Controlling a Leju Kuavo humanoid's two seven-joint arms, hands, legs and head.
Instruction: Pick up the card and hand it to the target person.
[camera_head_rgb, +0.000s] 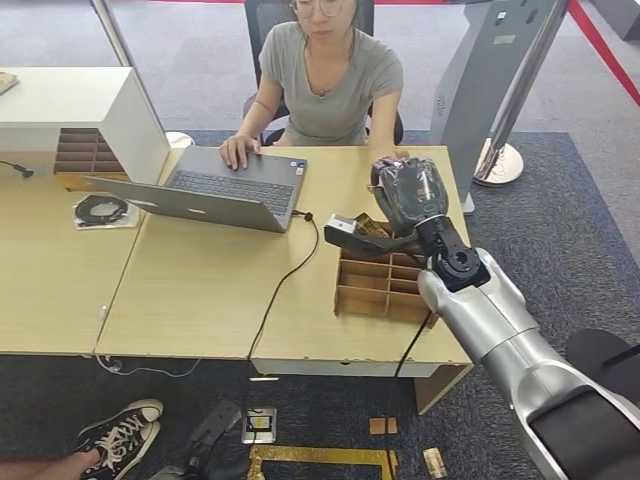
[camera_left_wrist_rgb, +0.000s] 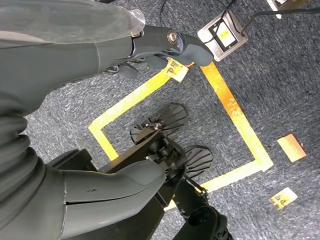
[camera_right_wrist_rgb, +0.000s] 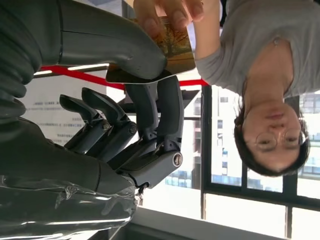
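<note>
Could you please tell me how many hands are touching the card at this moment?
2: the right robot hand pinches the card between thumb and fingers, and the person's hand grips its far edge. More may be hidden.

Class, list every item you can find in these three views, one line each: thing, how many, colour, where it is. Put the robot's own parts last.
Card: one, orange-brown picture, pinched between the right hand's thumb and fingers, the person's fingers also on it.
Organiser: one, brown, compartmented, on the desk under the right hand.
Laptop: one, grey, open on the desk before the person.
Cable: one, black, from the laptop over the desk's front edge.
Cable coil: one, black, on the left desk.
Shelf box: one, white, left desk.
Desk: two joined, light wood.
Person: one, grey shirt, seated behind the desk.
Sneakers: one pair, black and white, on the floor.
Floor socket: one, metal, in the carpet.
Right hand: grey, raised towards the person.
Left hand: grey, hanging above the carpet.
</note>
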